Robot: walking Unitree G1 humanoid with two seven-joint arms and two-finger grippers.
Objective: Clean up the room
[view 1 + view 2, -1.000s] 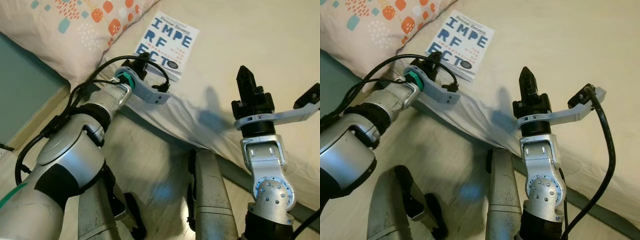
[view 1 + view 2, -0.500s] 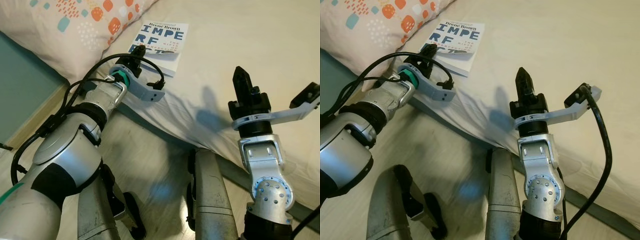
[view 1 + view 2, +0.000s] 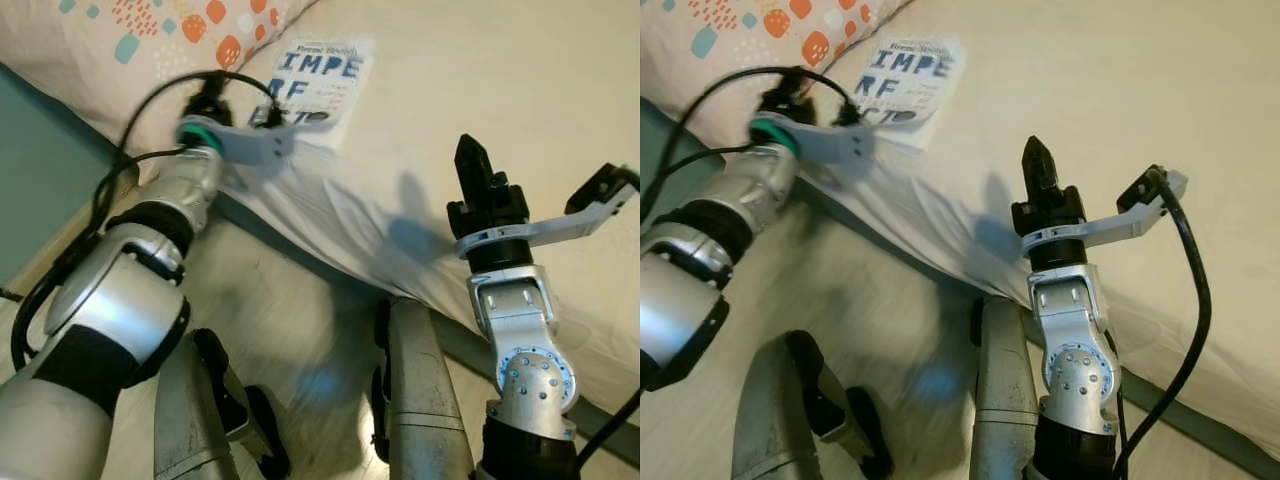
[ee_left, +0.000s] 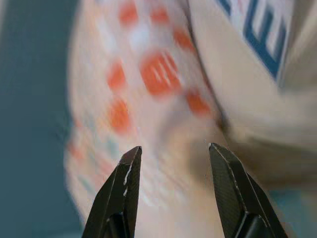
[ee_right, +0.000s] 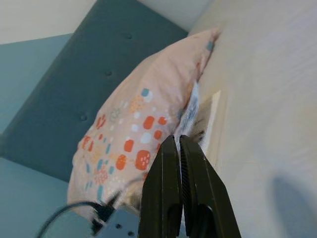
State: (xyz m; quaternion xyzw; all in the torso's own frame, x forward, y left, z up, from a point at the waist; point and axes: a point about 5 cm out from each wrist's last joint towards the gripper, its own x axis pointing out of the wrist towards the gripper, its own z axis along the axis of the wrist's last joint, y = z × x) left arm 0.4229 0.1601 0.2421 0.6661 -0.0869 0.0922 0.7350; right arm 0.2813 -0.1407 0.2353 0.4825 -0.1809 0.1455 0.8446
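Two grippers: both are up by the bed [image 3: 520, 90], well apart from each other.
Left gripper [image 4: 171, 153]: its black fingers are spread wide with nothing between them. It is at the bed's edge, close to the pillow and the book.
Right gripper [image 5: 179, 148]: its fingers are pressed together and hold nothing. It points up over the bed sheet.
Book [image 3: 312, 80]: white with big blue letters. It lies flat on the bed, just beside the pillow.
Pillow [image 3: 140, 45]: pink with orange and teal spots, at the head of the bed.
Headboard [image 5: 74, 94]: dark teal, behind the pillow.
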